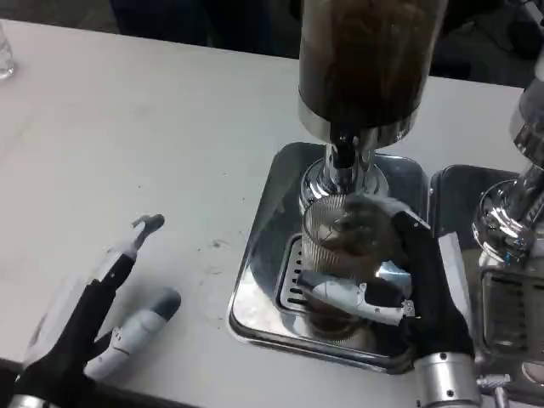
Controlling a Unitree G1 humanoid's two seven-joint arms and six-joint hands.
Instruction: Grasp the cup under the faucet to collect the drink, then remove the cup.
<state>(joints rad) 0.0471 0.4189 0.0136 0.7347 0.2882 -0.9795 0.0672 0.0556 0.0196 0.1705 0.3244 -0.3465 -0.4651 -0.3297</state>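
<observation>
Right hand point(399, 280): wrapped around the cup point(344, 246), with one white finger point(357, 299) laid across the near lower wall of the glass and black fingers closed against its right side; the cup is held in this grip. The silver forearm point(446, 378) is seen rising from the lower edge of the picture.

Cup: clear ribbed glass, upright, positioned directly beneath the faucet point(342, 153), over the slotted grate point(293, 285) of the drip tray point(263, 238). A brownish tint is visible through the glass; the fill level cannot be judged because of blur.

Faucet: short black spout mounted at the bottom of the dispenser tank point(365, 59), a tall cylinder with dark brown contents and a chrome lower band. A polished chrome base point(331, 183) is seen just behind the cup.

Drip tray: shiny steel, rounded corners, set on the white table point(127, 127).

Second dispenser point(518, 195): chrome fittings and a second steel tray, located just beside the first, at the right edge.

Left hand point(115, 314): held above the table, well apart from the tray, fingers spread and extended, nothing held.

Clear glass object point(5, 51): partly visible at the far left edge of the table.
</observation>
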